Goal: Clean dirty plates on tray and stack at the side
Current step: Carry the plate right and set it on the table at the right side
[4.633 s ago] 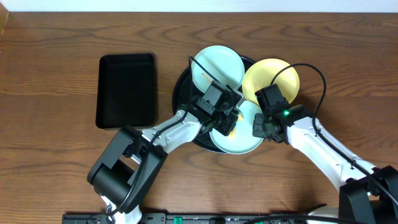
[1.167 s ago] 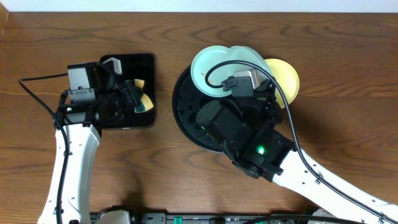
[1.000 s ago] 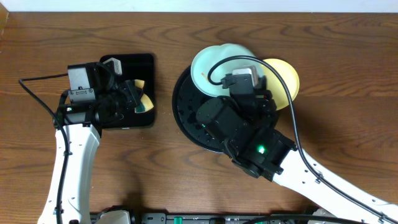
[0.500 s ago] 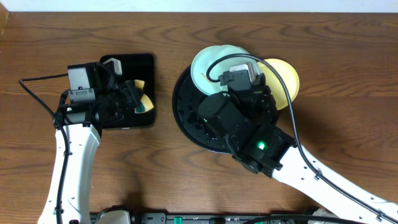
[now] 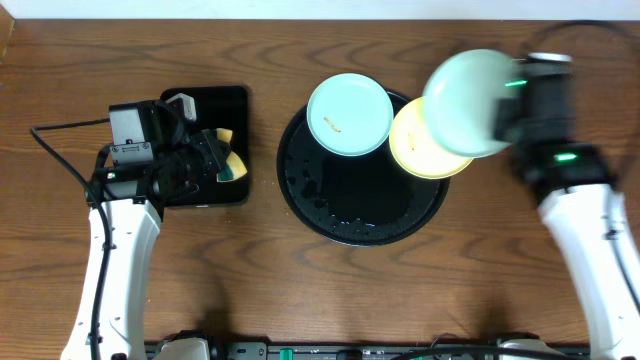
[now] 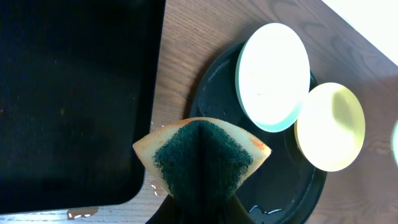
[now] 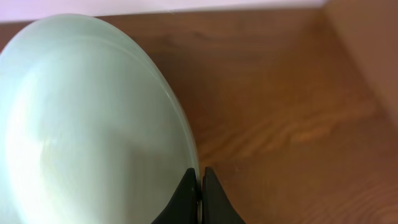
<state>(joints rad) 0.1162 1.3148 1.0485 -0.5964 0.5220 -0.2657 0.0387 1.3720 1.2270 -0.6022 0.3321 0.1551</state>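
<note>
The round black tray (image 5: 320,200) sits mid-table. A mint-blue plate (image 5: 349,114) with a small brown smudge rests on its far rim, also in the left wrist view (image 6: 272,76). A pale yellow plate (image 5: 418,150) lies on its right rim, also in the left wrist view (image 6: 329,126). My right gripper (image 7: 199,180) is shut on the rim of a second mint-blue plate (image 5: 467,90) (image 7: 87,118), held in the air right of the tray. My left gripper (image 5: 215,160) is shut on a folded green-and-yellow sponge (image 6: 202,155) (image 5: 232,165) by the tray's left side.
A rectangular black tray (image 5: 200,130) lies at the left under my left gripper, also in the left wrist view (image 6: 68,93). Water drops lie on the round tray's floor and on the wood beside the rectangular tray. Bare wood lies right of the round tray.
My right arm has swung from over the round tray to the right and up, carrying the mint-blue plate with it. The yellow plate still shows only in part. The left arm has moved from over the round tray to over the rectangular tray.
</note>
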